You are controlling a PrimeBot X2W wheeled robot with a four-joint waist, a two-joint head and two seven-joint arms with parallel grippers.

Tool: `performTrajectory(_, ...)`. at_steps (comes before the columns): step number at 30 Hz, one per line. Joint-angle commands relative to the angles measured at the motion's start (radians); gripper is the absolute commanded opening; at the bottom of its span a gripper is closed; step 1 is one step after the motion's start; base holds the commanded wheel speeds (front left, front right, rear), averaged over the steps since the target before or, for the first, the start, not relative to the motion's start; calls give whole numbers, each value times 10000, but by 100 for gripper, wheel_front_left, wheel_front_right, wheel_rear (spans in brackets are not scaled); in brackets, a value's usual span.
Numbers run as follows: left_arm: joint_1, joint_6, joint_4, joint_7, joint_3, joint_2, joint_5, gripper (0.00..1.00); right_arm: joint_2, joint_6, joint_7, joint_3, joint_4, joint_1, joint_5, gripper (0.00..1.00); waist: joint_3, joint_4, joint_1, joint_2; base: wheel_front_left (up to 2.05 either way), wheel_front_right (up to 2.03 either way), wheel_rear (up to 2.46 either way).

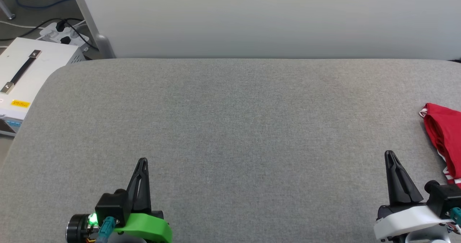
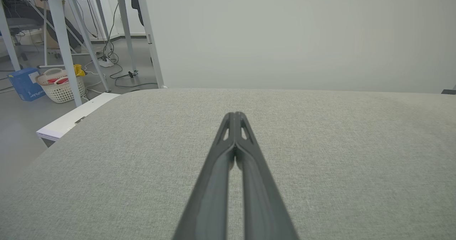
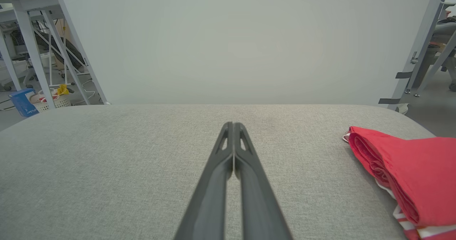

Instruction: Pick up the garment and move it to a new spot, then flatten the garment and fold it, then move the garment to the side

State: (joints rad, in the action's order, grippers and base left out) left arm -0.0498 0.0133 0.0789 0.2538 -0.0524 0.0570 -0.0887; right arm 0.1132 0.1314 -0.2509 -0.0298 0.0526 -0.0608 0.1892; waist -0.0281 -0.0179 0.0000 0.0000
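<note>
The garment, a red shirt with red-and-white striped trim, lies folded at the right edge of the grey table; the right wrist view has the garment at its right side. My right gripper hovers shut and empty just left of it, fingers pressed together. At the lower left my left gripper is shut too, holding nothing, its tips closed over bare cloth.
A white panel stands along the table's far edge. Off the left end sit a white box with a black handle and a power strip. Table legs and a laundry basket stand on the floor beyond.
</note>
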Motion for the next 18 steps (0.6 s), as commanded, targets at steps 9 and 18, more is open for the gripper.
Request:
performTrajectory(9, 45, -10, -72, -225, 49, -6, 80, 0, -57, -1, 191, 25, -48, 55, -172, 0, 22, 13, 0, 0, 0, 0, 0)
performTrajectory(18, 81, -20, -128, -408, 87, -11, 144, 0, -102, -1, 374, 47, -86, 99, -307, 0, 42, 26, 0, 0, 0, 0, 0)
